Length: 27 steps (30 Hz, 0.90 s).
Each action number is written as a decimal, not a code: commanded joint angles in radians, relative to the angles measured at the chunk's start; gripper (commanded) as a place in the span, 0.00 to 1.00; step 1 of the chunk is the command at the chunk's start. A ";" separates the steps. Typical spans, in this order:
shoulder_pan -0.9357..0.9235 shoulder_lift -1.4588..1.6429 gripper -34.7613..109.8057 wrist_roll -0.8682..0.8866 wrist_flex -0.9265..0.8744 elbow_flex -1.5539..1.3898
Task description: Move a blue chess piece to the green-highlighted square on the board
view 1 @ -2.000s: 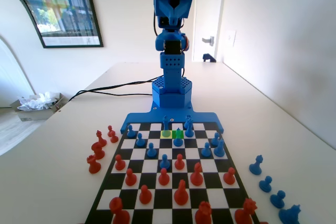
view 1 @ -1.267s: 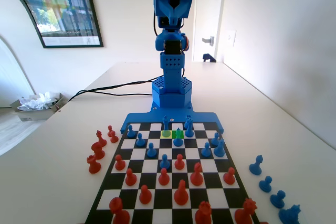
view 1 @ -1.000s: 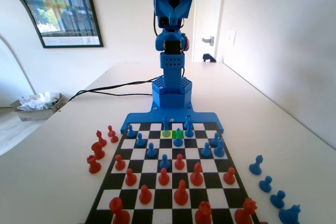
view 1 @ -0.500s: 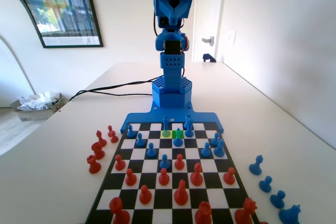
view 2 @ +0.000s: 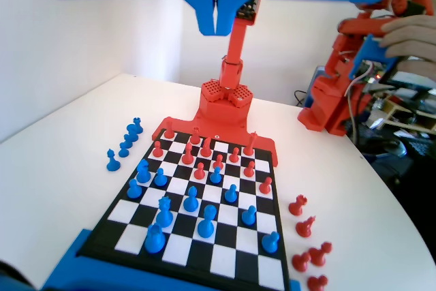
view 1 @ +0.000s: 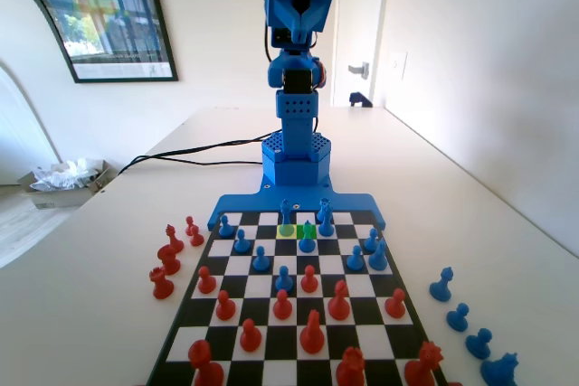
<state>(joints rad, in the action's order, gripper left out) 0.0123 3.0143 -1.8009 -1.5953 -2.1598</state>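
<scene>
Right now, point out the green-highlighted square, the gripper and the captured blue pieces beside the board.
green-highlighted square (view 1: 307,230): fixed view, on its green surface beside the piece standing there.
gripper (view 2: 215,22): wrist view, at the tips of the two closed jaws.
captured blue pieces (view 1: 441,285): fixed view, on the body of the farthest one.

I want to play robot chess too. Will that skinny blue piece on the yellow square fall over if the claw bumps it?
Probably yes: the blue chess piece looks tall and slender on a small base, so a sideways bump could tip it. It looks like stiff plastic, likely light, so it shouldn't bend. Its smooth, narrow stem might slip in a loose grip.
</scene>
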 commanded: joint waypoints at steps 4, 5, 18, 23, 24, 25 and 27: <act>0.083 -0.216 0.25 -0.155 -0.149 0.267; 0.091 -0.259 0.25 -0.212 -0.192 0.307; 0.084 -0.684 0.25 -0.634 -0.239 0.459; 0.028 -0.772 0.25 -0.750 -0.212 0.442; 0.023 -0.796 0.25 -0.758 -0.207 0.430; 0.020 -0.818 0.25 -0.759 -0.207 0.423; 0.012 -0.859 0.25 -0.750 -0.212 0.413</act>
<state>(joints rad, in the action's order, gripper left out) 0.0215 2.1951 -2.5372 -1.8040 -1.7794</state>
